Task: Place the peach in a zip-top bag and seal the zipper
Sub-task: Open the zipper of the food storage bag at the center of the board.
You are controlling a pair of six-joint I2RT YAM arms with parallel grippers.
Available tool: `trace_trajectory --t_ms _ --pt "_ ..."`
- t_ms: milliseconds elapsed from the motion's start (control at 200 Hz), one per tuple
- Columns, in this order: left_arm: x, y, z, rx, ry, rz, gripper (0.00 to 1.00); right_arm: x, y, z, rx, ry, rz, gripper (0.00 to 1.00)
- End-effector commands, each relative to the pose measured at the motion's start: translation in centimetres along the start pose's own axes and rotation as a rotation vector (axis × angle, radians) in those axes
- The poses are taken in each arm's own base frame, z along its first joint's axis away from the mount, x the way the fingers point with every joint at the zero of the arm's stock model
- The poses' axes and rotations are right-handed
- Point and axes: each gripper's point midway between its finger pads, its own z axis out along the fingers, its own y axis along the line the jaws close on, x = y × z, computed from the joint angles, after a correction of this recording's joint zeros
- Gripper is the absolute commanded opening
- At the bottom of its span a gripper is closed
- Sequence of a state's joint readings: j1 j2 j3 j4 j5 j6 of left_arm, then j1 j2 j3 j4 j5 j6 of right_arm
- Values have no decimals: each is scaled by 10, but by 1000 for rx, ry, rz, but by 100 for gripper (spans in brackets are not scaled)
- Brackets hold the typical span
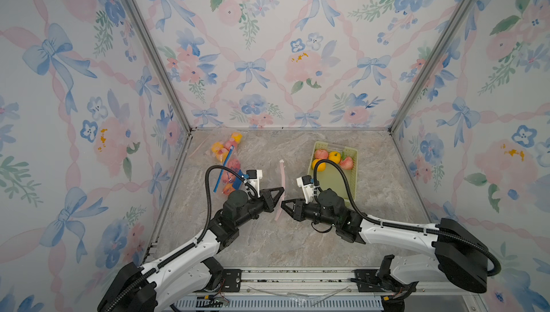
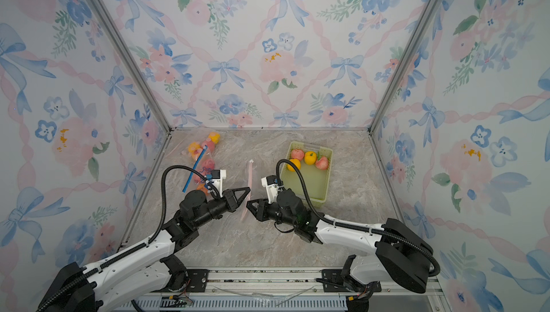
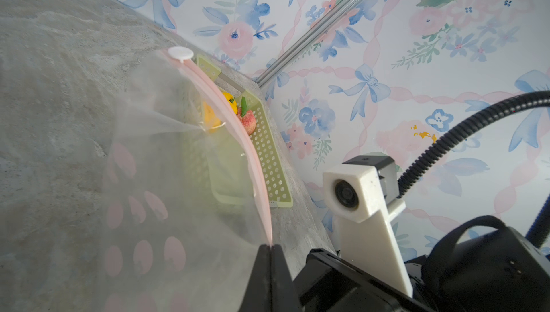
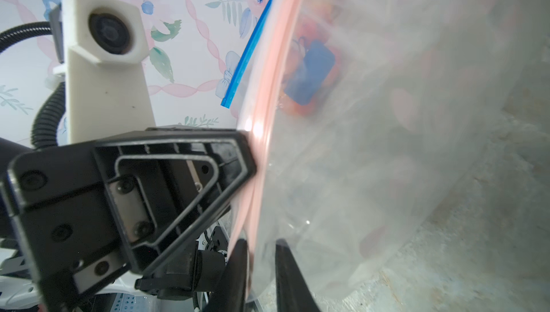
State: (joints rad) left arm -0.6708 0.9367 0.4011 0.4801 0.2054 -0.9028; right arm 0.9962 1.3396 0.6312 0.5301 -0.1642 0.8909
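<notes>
Bag (image 3: pixel 163 191), clear with a pink zipper (image 1: pixel 283 176), held on edge at the centre of the table (image 1: pixel 268 245), zipper uppermost. Left gripper (image 3: pixel 270 251) pressed together, pinching the zipper; white slider (image 3: pixel 180 53) at the strip's far end. Right gripper (image 4: pixel 259 245) slightly spread, its fingers either side of the bag rim just nearer; contact with the film is unclear. Peaches (image 1: pixel 320 154) lie with oranges (image 1: pixel 334 157) in the basket (image 1: pixel 353 176), far right. Filled bags (image 1: pixel 226 161) lie far left.
</notes>
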Motion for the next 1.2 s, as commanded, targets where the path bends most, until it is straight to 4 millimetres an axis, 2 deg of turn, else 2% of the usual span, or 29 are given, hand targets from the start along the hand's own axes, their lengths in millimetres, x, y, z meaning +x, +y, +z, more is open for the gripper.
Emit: trace_trajectory --t_ms 0,235,360,475,495,650,785,1095,1195 --pt "-1 3 -2 0 -17 -17 0 -15 31 0 -107 -46 -3 21" --pt "-4 -1 -5 13 -27 -32 0 -17 28 5 -92 -56 9 19" --pt "-4 -4 -7 22 -25 -32 0 -16 15 7 -28 -53 18 7" --pt "-6 -3 -10 -5 -29 -2 0 -12 -2 4 71 -37 19 0" --pt "-7 -2 -11 -13 -29 6 3 -11 -5 3 86 -36 22 0" --pt "-7 5 -16 -89 -3 89 0 -11 -21 -9 206 -26 26 0" --pt "-7 9 -17 -137 30 149 0 -13 -26 -20 259 -32 22 0" --pt "0 16 -14 -208 134 219 0 -30 -21 -50 358 -51 -63 0" --pt "2 27 -15 -285 170 232 0 -35 -26 -63 439 -41 -81 0"
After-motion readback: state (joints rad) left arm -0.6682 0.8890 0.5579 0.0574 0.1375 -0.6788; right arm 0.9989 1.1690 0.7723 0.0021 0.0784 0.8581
